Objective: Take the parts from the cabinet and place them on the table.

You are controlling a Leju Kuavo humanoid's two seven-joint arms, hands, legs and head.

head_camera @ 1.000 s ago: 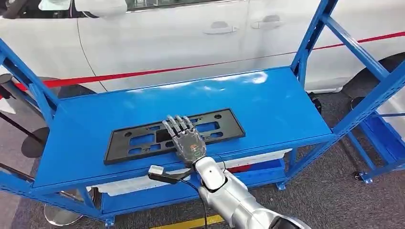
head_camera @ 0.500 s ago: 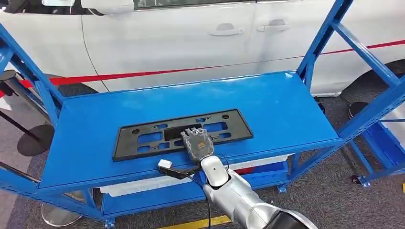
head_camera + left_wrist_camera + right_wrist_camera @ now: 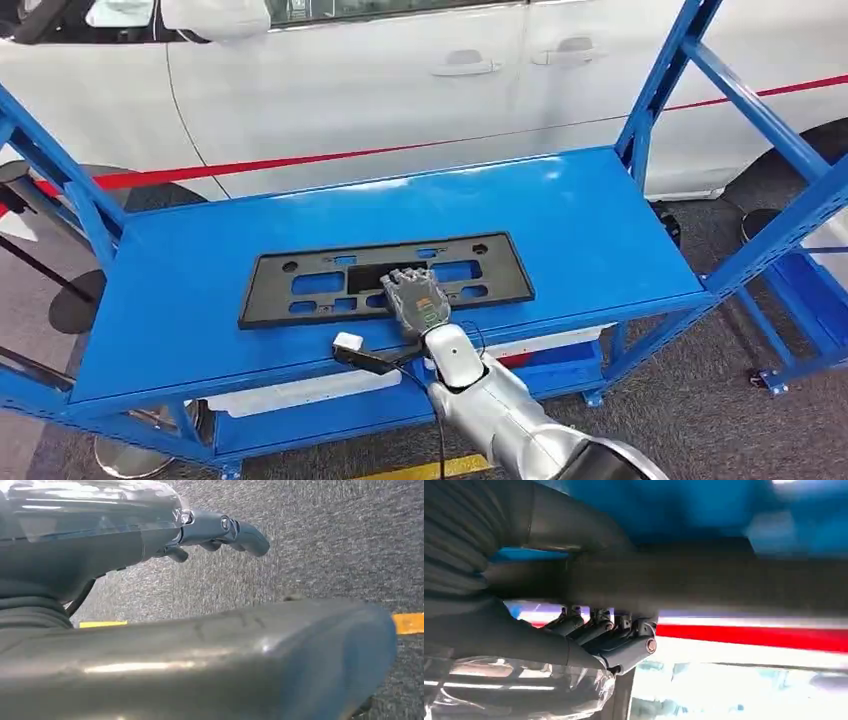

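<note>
The right arm (image 3: 500,415) is silver and rounded, with a pale ball-like wrist just behind the grey hand (image 3: 415,298), whose back bears small red and green markings. A black cable (image 3: 425,400) runs along it to a small white-tipped module (image 3: 350,345).

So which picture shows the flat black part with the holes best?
The head view shows the black plate best: its whole shape lies on the blue shelf, with the right hand curled over its near edge. The right wrist view shows it as a blurred dark band. The left wrist view looks at grey floor.
</note>
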